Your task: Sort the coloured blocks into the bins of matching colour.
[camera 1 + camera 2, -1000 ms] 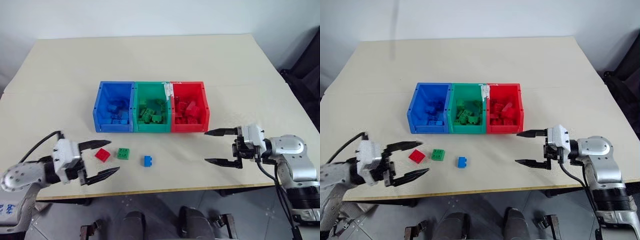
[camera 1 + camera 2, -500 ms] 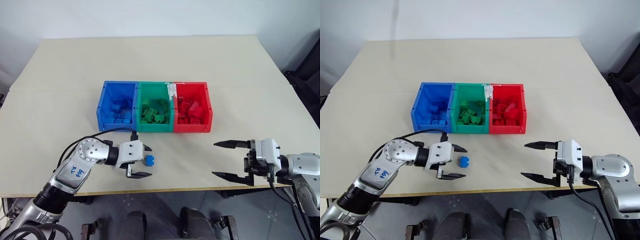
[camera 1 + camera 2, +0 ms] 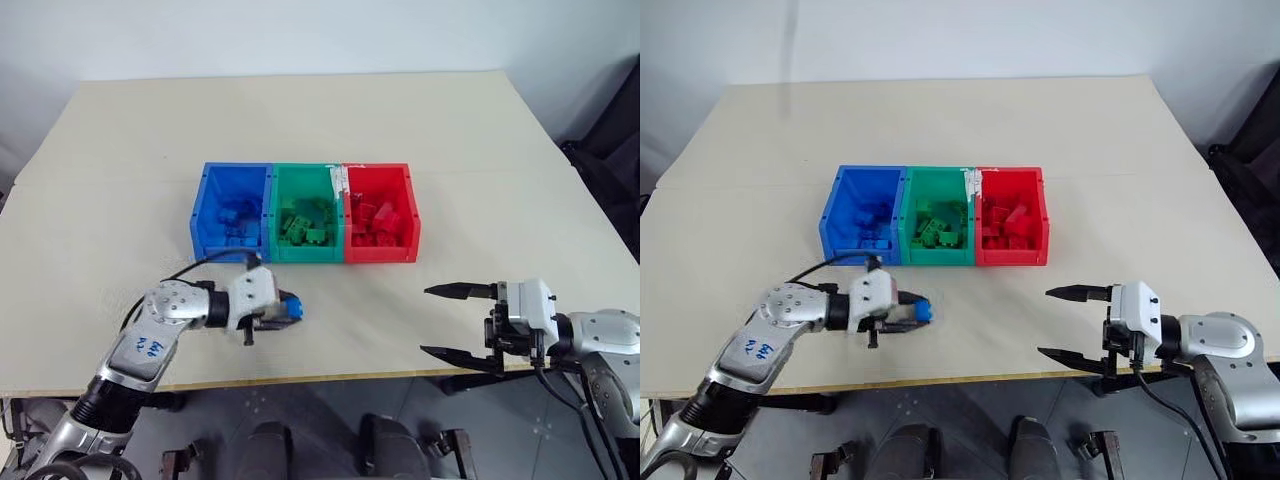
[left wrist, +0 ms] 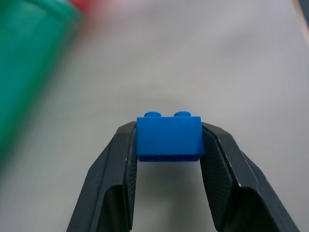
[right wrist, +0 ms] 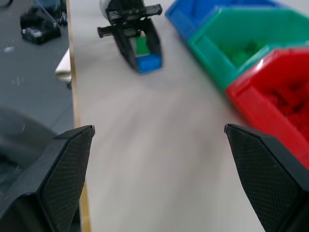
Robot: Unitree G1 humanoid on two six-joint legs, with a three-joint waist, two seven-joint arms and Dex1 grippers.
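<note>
My left gripper (image 3: 289, 311) is shut on a small blue block (image 4: 168, 136), held low over the table in front of the bins. A green block (image 5: 141, 45) lies on the table just behind that gripper's fingers. The bins stand in a row at mid-table: blue bin (image 3: 200, 215), green bin (image 3: 308, 254) and red bin (image 3: 380, 255), each holding several blocks of its own colour. My right gripper (image 3: 427, 320) hovers open and empty near the table's front right edge, pointing left toward the other gripper.
The beige table (image 3: 300, 110) stretches wide and bare behind the bins. Its front edge (image 3: 340, 379) runs just below both grippers. Dark equipment (image 5: 41, 21) sits on the floor beyond the table's right side.
My left gripper swept right from the table's left side, past the red and green blocks, and closed on the blue block. The right gripper stayed open.
</note>
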